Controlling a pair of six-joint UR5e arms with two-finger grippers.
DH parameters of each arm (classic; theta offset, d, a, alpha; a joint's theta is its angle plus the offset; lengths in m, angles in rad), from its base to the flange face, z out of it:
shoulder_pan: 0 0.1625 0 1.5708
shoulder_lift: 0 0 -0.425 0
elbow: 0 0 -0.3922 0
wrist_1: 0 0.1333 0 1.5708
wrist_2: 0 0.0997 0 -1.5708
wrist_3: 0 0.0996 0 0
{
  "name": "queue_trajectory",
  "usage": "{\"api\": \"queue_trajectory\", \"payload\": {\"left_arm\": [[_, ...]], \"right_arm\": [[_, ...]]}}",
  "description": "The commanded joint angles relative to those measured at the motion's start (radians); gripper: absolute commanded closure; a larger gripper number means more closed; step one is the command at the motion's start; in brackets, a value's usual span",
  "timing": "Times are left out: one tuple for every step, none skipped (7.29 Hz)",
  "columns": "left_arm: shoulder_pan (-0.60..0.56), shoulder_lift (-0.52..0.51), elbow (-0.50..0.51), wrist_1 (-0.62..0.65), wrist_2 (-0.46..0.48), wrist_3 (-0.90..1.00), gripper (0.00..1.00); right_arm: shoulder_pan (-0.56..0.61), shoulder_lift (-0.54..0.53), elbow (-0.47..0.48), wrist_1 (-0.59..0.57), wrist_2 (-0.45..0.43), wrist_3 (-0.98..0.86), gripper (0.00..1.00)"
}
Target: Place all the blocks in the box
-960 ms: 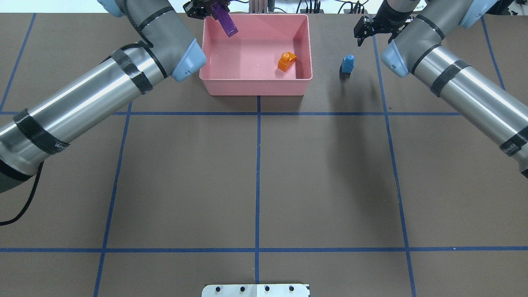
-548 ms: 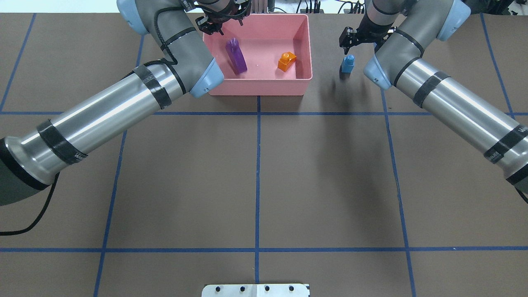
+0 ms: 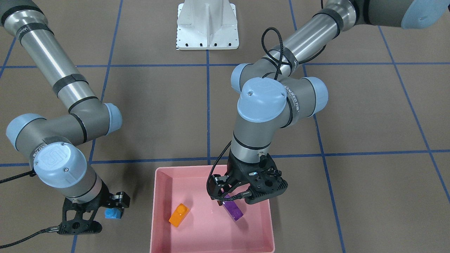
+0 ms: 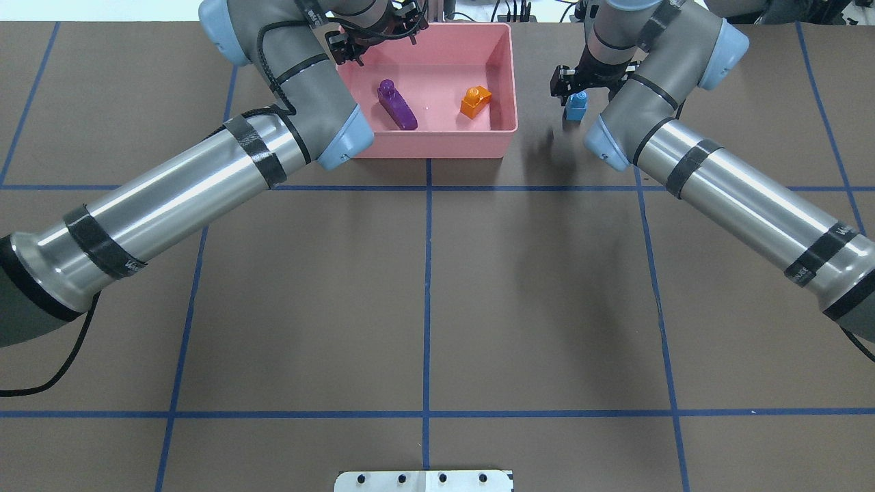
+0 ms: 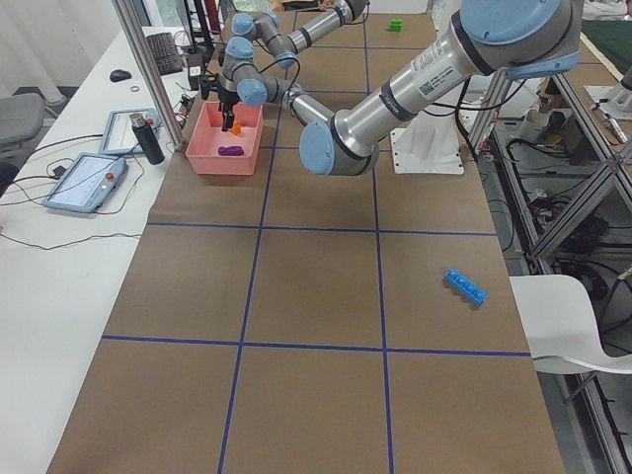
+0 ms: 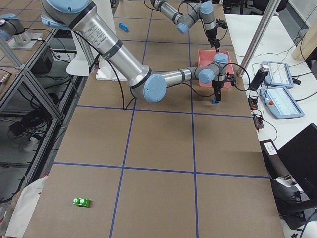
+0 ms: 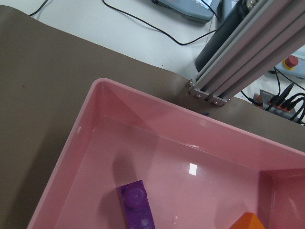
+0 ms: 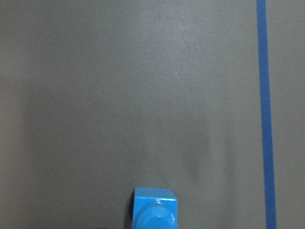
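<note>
So the table [image 4: 533, 294] is a brown mat split into big squares by blue tape lines [image 4: 427, 307], with the white robot base [image 3: 207, 26] bolted at one edge. Along the far edge runs a white side table [image 5: 59, 128] carrying two tablet-style control pads [image 6: 285, 101], a keyboard and a mouse, and aluminium framing stands around the whole rig. I count five blocks and one pink box [image 4: 424, 145]. Two blocks are already in the box: the purple block [image 4: 396, 109] lies flat on its floor and the orange block [image 4: 475, 101] sits near the wall on the robot's right. The other three are out on the table: the small light-blue block [image 4: 576, 106] just beside the box, the long light-blue block [image 5: 464, 286] way off towards the robot's left end, and the green block [image 6: 81, 202] way off at the right end. The left tool [image 3: 233, 197] hangs over the box above the purple block, spread and empty. The right tool [image 3: 102, 211] is down at the small light-blue block, spread wide and not clamping it.
</note>
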Motion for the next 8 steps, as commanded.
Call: {"api": "queue_trajectory", "payload": {"left_arm": [[0.0, 0.001, -0.002, 0.0, -0.002, 0.001, 0.0], [0.002, 0.001, -0.003, 0.0, -0.002, 0.001, 0.0], [0.002, 0.003, -0.006, 0.0, 0.0, 0.001, 0.0], [0.003, 0.003, -0.008, -0.002, -0.002, 0.001, 0.0], [0.003, 0.012, -0.014, -0.002, -0.002, 0.001, 0.0], [0.003, 0.027, -0.031, -0.002, -0.002, 0.002, 0.0], [0.003, 0.032, -0.04, -0.002, -0.003, 0.004, 0.0], [0.003, 0.032, -0.048, 0.0, -0.006, 0.045, 0.0]], "right_arm": [[-0.018, 0.03, -0.042, 0.002, -0.006, 0.0, 0.3], [-0.021, 0.032, -0.047, 0.002, -0.012, 0.0, 0.36], [-0.024, 0.032, -0.051, 0.002, -0.021, 0.0, 0.52], [-0.024, 0.032, -0.051, 0.001, -0.021, 0.0, 1.0], [-0.023, 0.03, -0.051, 0.002, -0.03, 0.0, 1.0], [-0.009, 0.03, -0.048, 0.001, -0.038, 0.0, 1.0], [0.031, 0.033, -0.018, 0.001, -0.028, 0.003, 1.0], [0.084, 0.038, 0.033, -0.005, 0.026, 0.008, 1.0]]}}
